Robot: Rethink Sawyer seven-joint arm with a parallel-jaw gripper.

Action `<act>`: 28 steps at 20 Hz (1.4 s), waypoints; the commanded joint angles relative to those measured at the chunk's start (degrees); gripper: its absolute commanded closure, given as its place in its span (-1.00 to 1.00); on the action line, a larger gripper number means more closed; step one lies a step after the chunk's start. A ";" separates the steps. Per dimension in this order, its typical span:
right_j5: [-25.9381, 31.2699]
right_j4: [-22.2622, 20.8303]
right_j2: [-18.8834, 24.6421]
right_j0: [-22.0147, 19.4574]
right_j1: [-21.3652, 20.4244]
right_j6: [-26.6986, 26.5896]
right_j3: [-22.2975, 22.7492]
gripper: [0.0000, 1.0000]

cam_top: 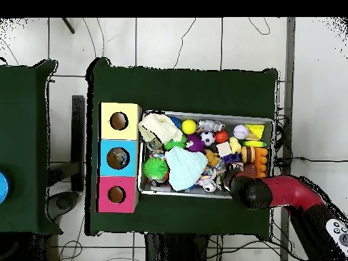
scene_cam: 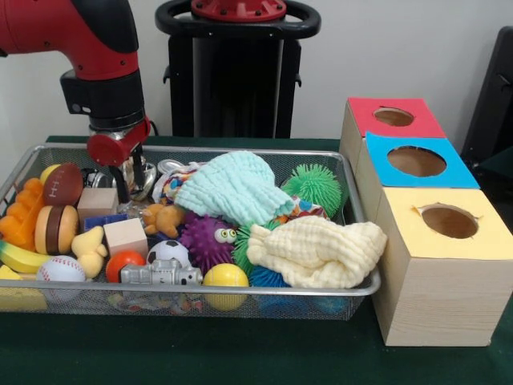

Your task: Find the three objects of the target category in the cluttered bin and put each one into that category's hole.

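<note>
Claw (scene_cam: 131, 178) lowered into wire bin (scene_cam: 200, 303), beside football (scene_cam: 62, 184)

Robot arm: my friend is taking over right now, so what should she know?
Gripper: low in the wire bin, at the end away from the boxes, by a wooden block; it is open, and it shows nothing held.
Red box, blue box and yellow box stand in a row beside the bin.
Done: nothing confirmed; the overhead view shows something in the blue hole.
Left: find the target toys and post them.
</note>
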 commanded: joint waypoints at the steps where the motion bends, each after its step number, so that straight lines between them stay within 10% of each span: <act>1: -4.03 -5.74 2.26 1.64 -0.45 -1.33 -0.49 -1.00; 16: -7.50 -7.53 2.99 1.94 3.72 -0.39 -2.75 -1.00; 28: -2.90 -11.12 -4.91 7.73 2.08 1.63 -6.00 -1.00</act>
